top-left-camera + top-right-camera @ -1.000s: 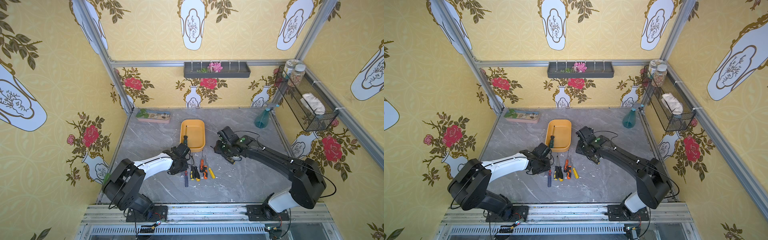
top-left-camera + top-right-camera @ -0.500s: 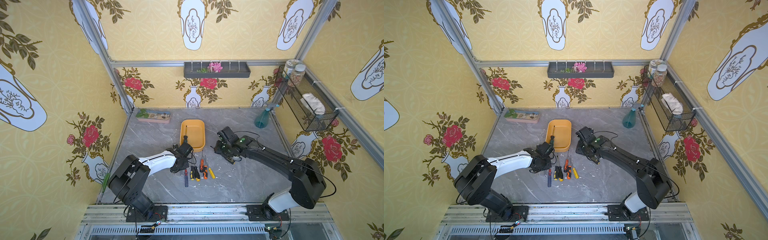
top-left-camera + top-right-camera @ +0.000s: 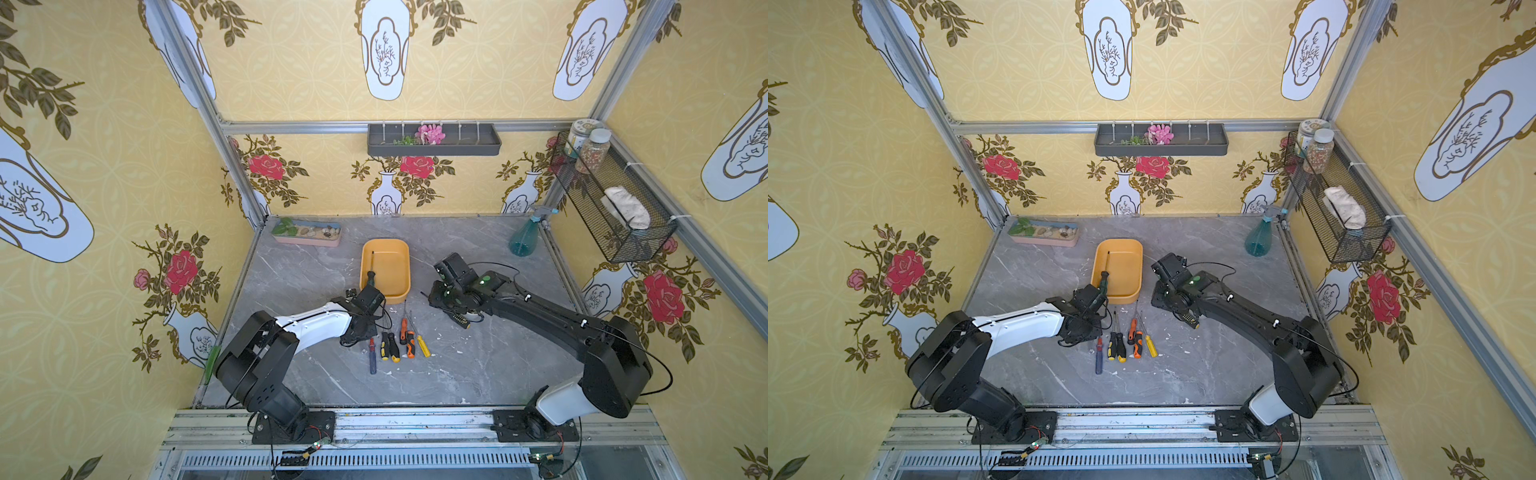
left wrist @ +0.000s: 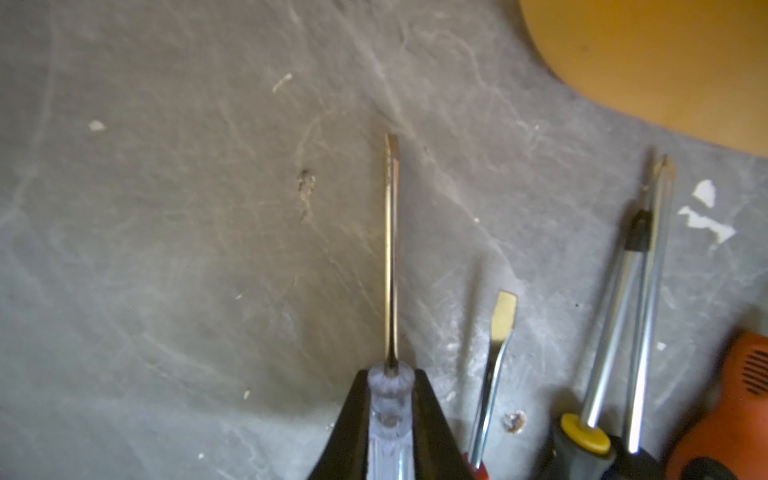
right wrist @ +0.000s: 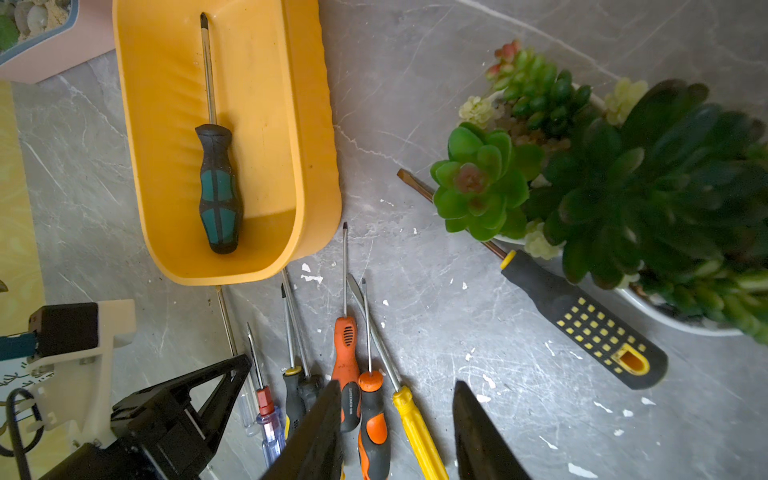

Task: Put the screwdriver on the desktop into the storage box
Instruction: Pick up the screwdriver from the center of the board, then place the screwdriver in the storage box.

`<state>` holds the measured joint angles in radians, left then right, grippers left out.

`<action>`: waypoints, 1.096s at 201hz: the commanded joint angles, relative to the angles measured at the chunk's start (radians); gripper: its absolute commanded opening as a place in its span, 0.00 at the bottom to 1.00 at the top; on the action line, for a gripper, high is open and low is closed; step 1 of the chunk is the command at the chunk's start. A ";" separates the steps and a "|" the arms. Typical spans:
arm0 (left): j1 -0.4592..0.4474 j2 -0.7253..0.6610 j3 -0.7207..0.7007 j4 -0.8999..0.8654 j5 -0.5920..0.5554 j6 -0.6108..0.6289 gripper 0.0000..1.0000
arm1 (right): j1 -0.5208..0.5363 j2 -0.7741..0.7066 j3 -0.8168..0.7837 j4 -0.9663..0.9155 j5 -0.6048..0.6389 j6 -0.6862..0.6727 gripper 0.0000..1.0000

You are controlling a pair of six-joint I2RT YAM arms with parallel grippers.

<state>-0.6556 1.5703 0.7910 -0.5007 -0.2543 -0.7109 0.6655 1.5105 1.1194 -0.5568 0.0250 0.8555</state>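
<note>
Grey marble desktop [image 3: 478,365] bears the tool row [image 3: 399,345]. At its left end the clear-handled screwdriver [image 4: 391,257] is clamped by the handle in the closed left gripper [image 4: 390,386]. Its shaft points toward the nearby yellow storage box [image 5: 309,137], likely for a lengthwise drop beside the green-handled screwdriver [image 5: 218,187] already inside. The right gripper [image 5: 397,384] hovers open, empty.

Readable text: none in any view.
Orange screwdriver [image 5: 347,353], at 6 o'clock from the yellow tray [image 5: 316,124]: small white lettering on the handle's black band, too blurred to read.
</note>
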 commanded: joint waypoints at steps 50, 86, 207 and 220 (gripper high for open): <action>0.002 -0.084 -0.011 -0.121 -0.043 -0.068 0.12 | 0.002 -0.018 -0.006 0.007 0.006 -0.012 0.45; 0.002 -0.109 0.001 -0.128 -0.062 -0.070 0.11 | 0.001 -0.021 -0.006 0.007 0.006 -0.012 0.45; 0.115 0.105 0.505 -0.032 -0.071 0.300 0.11 | -0.005 -0.037 -0.009 -0.018 0.019 -0.011 0.45; 0.126 0.179 0.577 -0.021 -0.055 0.341 0.11 | -0.007 -0.044 -0.014 -0.021 0.023 -0.008 0.44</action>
<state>-0.5503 1.6520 1.2766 -0.5720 -0.3424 -0.5026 0.6601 1.4807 1.1084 -0.5602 0.0280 0.8490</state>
